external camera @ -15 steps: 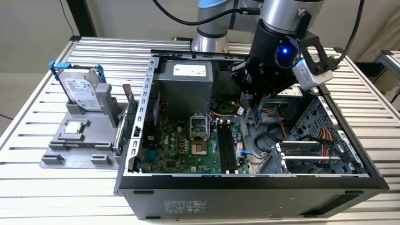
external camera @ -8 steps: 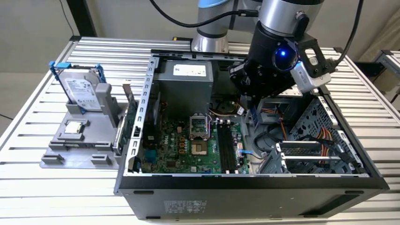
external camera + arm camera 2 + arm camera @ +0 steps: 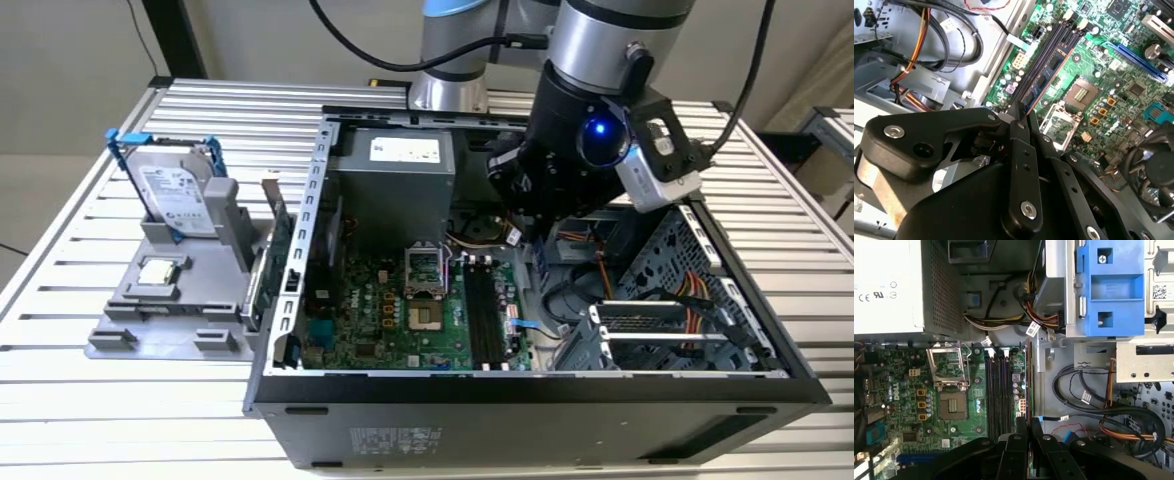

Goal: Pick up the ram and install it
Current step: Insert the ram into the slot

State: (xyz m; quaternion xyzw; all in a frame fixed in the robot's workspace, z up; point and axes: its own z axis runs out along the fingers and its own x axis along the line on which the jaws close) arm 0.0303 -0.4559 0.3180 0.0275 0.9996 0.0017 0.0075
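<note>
Holds the ram (image 3: 1051,70) pinched flat in the claw (image 3: 1021,112), matte black fingers clenched on one end of the thin bluish stick. Shows small dark chips along its face and a coppery edge in the second wrist view; appears in the first wrist view (image 3: 1026,385) as a hairline strip running straight out from the claw (image 3: 1026,422). Hangs to the right of the long black slots (image 3: 998,390) of the green motherboard (image 3: 387,310), beside the square metal-framed socket (image 3: 951,405); not touching a slot. Reaches down into the open dark-grey steel case (image 3: 534,400), near the boxy grey power supply (image 3: 394,170). Sits on a ribbed aluminium worktop (image 3: 80,400), with a grey plastic stand (image 3: 114,335) at the exterior view's left carrying an upright silver hard drive (image 3: 174,190) in a blue frame and a small square processor chip (image 3: 160,270)
</note>
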